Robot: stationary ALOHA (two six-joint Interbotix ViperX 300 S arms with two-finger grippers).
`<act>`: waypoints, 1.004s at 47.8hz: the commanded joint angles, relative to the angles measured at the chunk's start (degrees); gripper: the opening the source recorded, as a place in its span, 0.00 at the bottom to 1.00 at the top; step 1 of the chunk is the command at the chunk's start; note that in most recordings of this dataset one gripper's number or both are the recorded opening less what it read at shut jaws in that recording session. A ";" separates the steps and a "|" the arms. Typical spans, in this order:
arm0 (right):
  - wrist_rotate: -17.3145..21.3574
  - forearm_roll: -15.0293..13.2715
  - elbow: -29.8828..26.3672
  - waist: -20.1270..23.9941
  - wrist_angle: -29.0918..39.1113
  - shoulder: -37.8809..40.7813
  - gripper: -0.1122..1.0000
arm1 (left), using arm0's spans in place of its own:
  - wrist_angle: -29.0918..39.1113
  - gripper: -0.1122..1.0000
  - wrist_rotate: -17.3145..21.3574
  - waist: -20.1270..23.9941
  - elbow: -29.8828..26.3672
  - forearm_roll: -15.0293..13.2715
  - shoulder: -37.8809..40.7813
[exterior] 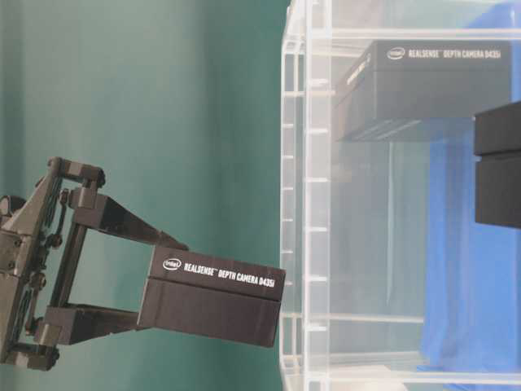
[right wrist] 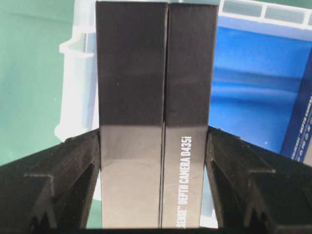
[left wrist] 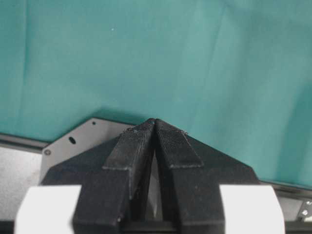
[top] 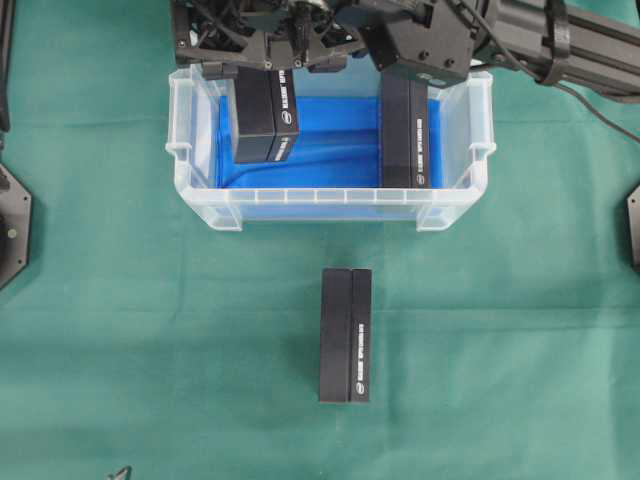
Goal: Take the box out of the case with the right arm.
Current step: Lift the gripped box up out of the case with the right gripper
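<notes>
The clear case with a blue floor stands at the top middle of the table. My right gripper reaches in from the top and is shut on the upper end of a black box over the case's left side. In the right wrist view the fingers press both sides of this box, with the case's wall behind it. The table-level view shows the held box raised, its lower end about level with the case's rim. My left gripper is shut and empty over the green cloth.
A second black box lies along the case's right wall. Another box lies on the green cloth in front of the case. The right arm's boom crosses the top right. Black base plates sit at both side edges.
</notes>
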 commanded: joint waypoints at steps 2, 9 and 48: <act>-0.09 -0.26 -1.85 0.18 -0.18 -3.25 0.70 | -0.26 0.18 -0.09 0.09 -0.53 0.18 -0.18; -0.09 -0.26 -1.85 0.18 -0.26 -3.25 0.70 | -0.26 0.18 -0.09 0.09 -0.53 0.18 -0.09; 0.09 -0.26 -2.02 1.14 0.35 -3.25 0.70 | -0.26 0.18 0.00 0.09 -0.53 0.18 -0.09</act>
